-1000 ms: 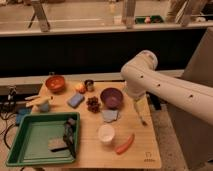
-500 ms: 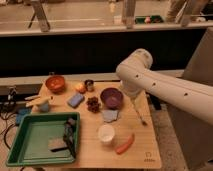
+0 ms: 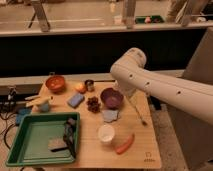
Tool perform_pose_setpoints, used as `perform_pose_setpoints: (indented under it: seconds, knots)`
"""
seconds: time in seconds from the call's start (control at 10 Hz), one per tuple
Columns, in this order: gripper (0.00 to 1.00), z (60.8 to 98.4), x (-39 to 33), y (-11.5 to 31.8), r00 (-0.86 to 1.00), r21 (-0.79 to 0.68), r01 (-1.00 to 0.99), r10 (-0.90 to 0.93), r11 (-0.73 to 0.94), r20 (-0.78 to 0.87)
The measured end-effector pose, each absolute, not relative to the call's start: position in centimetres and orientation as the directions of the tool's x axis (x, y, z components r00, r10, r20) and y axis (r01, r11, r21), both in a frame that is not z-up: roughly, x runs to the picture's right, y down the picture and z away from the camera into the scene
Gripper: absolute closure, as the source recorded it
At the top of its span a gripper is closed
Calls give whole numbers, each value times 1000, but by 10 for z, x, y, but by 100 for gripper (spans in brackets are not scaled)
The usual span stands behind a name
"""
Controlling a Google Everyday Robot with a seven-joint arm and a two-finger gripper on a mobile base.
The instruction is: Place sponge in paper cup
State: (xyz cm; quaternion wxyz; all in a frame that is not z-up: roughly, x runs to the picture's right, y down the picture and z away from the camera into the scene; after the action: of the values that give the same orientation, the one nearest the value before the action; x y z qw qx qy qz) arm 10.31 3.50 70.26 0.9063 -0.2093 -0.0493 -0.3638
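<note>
In the camera view, the end effector itself is hidden. The white arm (image 3: 150, 85) bends down behind the purple bowl (image 3: 111, 97), so we cannot tell whether the end effector is open, closed or gripping anything. The sponge (image 3: 75, 100) lies on the desk (image 3: 142, 145), left of the bowl and so left of where the arm descends, its long axis slanted. The paper cup (image 3: 106, 134) stands upright, toward the near edge and right of the sponge. We judge that the reach must go leftward across the bowl.

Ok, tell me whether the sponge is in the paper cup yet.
No: the sponge lies on the table well apart from the paper cup, and the hand hangs right of the purple bowl.
</note>
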Motion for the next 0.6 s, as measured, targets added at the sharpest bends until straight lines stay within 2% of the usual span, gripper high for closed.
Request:
perform_pose_setpoints:
  seconds: [0.6]
  knots:
    - [20,712,77,25,654,-291,754,-712,589,256]
